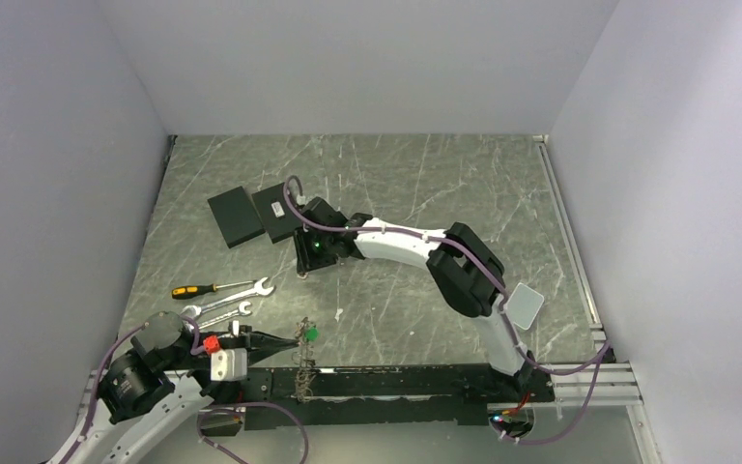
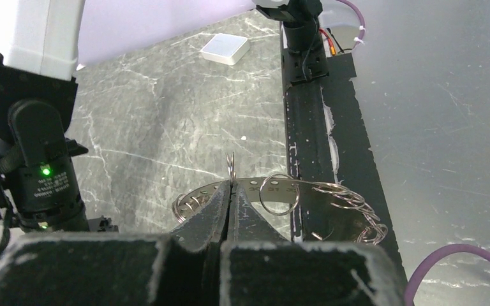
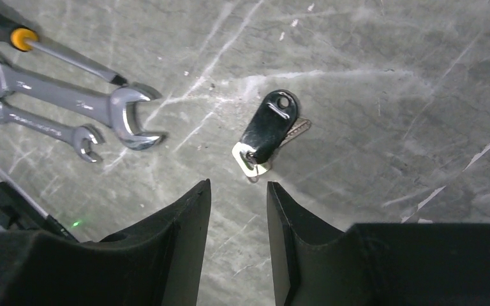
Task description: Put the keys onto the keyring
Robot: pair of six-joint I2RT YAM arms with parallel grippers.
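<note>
Closest to the lens in the left wrist view, the left gripper (image 2: 230, 186) has its two black fingers pressed together. They pinch the keyring (image 2: 230, 164), a large flat metal hoop with many small wire rings that spreads to both sides of their tips.

The grey, white-veined stone-look table (image 1: 425, 184) fills the floor of the white-walled cell. A long black rail (image 1: 396, 382) runs along its near edge, and the keyring's hoop and small wire rings are held in the air above that rail. The small green tag (image 1: 310, 334) sits just past the left fingertips.

The right gripper (image 3: 238, 185) hangs low over the left-centre of the table, its jaws spread with nothing between them. Two flat black rectangular plates (image 1: 235, 217) lie side by side just behind it, one partly under the arm.

Nearer the left arm lie two silver open-ended spanners (image 3: 70, 102) and a screwdriver with a yellow-and-black handle (image 3: 13, 35).

The keys (image 3: 269, 134), tiny silver blades under a black head, lie flat on the table just beyond the right fingertips, not touching them.
</note>
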